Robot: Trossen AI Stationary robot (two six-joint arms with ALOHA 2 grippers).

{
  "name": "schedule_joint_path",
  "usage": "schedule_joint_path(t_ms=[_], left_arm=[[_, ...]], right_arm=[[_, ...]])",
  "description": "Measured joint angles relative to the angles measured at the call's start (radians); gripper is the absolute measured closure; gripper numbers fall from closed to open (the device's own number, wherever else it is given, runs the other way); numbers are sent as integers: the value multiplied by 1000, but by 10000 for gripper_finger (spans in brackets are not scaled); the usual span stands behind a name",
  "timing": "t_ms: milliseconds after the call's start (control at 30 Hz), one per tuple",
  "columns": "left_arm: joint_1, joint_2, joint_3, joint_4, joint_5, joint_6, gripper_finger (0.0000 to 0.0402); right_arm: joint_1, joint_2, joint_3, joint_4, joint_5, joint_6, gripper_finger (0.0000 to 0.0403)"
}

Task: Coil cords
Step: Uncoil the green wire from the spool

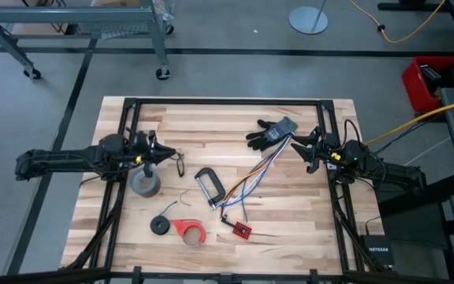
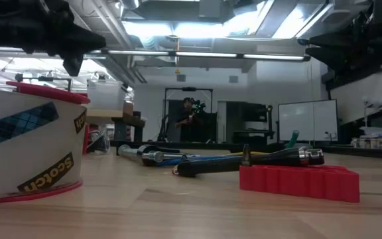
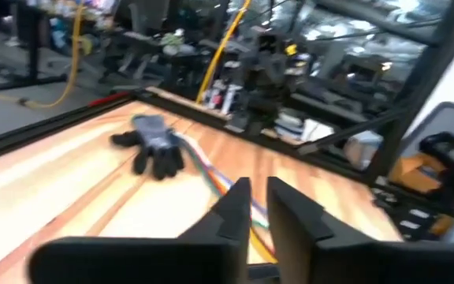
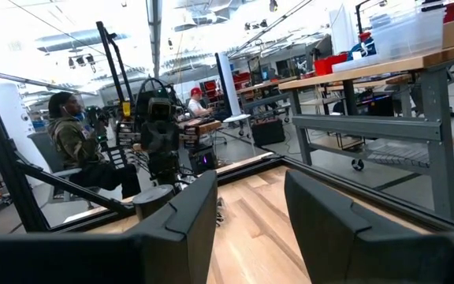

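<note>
The cord shows in the high view as a small flat black coil (image 1: 161, 226) lying flat near the table's near edge, with a thin green tail (image 1: 176, 202) running off toward the far side. My left gripper (image 1: 169, 155) hovers over the table's left middle, beyond the coil, with its fingers nearly together and nothing between them in the left wrist view (image 3: 258, 211). A thin dark wire loop (image 1: 181, 164) lies just right of its tips. My right gripper (image 1: 301, 151) is open and empty at the right, beside the black and grey glove (image 1: 273, 132).
A grey tape roll (image 1: 145, 183) lies below the left gripper. A red tape dispenser (image 1: 189, 230) sits beside the coil. A C-clamp (image 1: 209, 188) lies mid-table, and a multicoloured wire bundle (image 1: 252, 175) runs to a red board (image 1: 240, 229). People show in the room beyond.
</note>
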Motion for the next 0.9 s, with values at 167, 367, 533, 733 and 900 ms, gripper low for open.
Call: schedule_joint_path(t_ms=[167,367,533,733,900], left_arm=[[-1,39,0,9,-35,-20,245],[-1,40,7,-5,85,-124,212],[-27,40,74,-112,231,-170,221],[-111,75,188,-349,240,-256,244],[-189,149,245,-414,240,-349,262]], right_arm=[[0,0,0,0,0,0,246],[0,0,0,0,0,0,246],[0,0,0,-1,-1,0,246],[0,0,1,-2,-1,0,246],[0,0,1,-2,-1,0,246]])
